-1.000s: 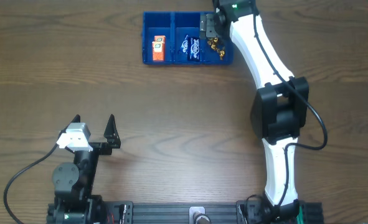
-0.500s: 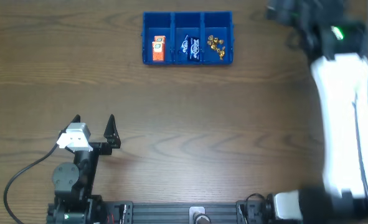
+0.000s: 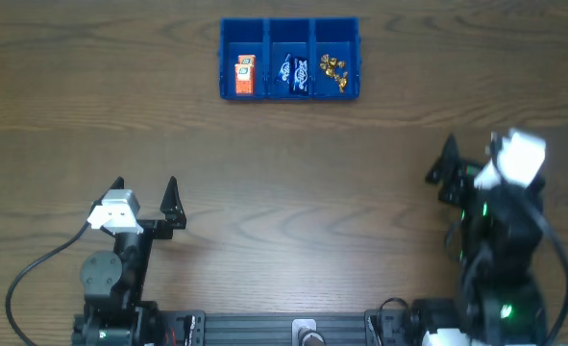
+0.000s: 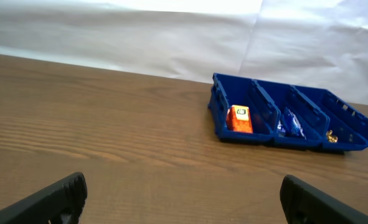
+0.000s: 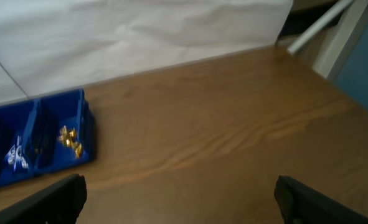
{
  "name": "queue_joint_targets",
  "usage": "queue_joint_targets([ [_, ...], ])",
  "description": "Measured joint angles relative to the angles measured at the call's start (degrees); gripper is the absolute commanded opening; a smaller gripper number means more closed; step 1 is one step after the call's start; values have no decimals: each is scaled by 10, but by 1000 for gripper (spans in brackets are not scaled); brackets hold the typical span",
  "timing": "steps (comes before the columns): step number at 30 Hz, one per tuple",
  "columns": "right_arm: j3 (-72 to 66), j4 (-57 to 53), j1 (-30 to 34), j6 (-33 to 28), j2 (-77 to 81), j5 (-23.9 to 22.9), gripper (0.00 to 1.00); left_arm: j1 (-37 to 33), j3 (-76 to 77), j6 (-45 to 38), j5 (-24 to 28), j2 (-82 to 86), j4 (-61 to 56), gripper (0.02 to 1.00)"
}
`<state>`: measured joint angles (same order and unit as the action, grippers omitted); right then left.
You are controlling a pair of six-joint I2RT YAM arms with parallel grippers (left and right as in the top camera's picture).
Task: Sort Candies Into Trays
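Observation:
A blue tray (image 3: 289, 24) with three compartments sits at the far middle of the table. Its left compartment holds two orange candies (image 3: 245, 74), the middle one two blue-wrapped candies (image 3: 293, 71), the right one several gold candies (image 3: 334, 70). My left gripper (image 3: 145, 187) rests near the left base, open and empty. My right gripper (image 3: 468, 159) is drawn back near the right base, open, nothing between its fingers. The left wrist view shows the tray (image 4: 268, 93) far ahead with the orange candies (image 4: 240, 118). The right wrist view shows the tray (image 5: 87, 130) and gold candies (image 5: 70, 140).
The wooden table (image 3: 284, 154) stretches bare between tray and arms. White sheeting (image 4: 171, 31) hangs behind the table's far edge. The table's right edge (image 5: 333, 81) is visible in the right wrist view.
My right arm has pulled away from the tray's right compartment, swung right and folded back to its base. The left arm has not moved.

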<state>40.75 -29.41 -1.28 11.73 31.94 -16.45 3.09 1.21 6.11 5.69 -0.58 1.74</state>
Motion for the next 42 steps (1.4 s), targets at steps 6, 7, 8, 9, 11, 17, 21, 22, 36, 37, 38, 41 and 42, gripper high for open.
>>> queue_joint_targets([
  [6,-155,95,0,0,-108,34,998,0,0,0,0,0,0,998],
  [7,-178,111,0,1,-116,47,998,0,0,0,0,0,0,998],
  [8,-192,122,0,1,-121,53,998,0,0,0,0,0,0,998],
  [9,-213,146,0,2,-127,64,998,0,0,0,0,0,0,998],
  [11,-235,171,0,2,-131,74,998,0,0,0,0,0,0,998],
  [17,-278,274,0,2,-149,88,998,0,0,0,0,0,0,998],
  [21,-309,311,0,1,-183,92,998,0,0,0,0,0,0,998],
  [22,-319,313,0,-1,-196,92,998,0,0,0,0,0,0,996],
  [36,-401,311,3,-9,-310,94,998,0,0,0,0,0,0,998],
  [37,-401,309,3,-9,-310,92,996,0,0,0,0,0,0,998],
  [38,-401,306,3,-9,-310,90,998,0,0,0,0,0,0,998],
  [41,-401,283,3,-9,-312,80,998,0,0,0,0,0,0,998],
  [42,-402,274,3,-9,-313,78,998,0,0,0,0,0,0,998],
])
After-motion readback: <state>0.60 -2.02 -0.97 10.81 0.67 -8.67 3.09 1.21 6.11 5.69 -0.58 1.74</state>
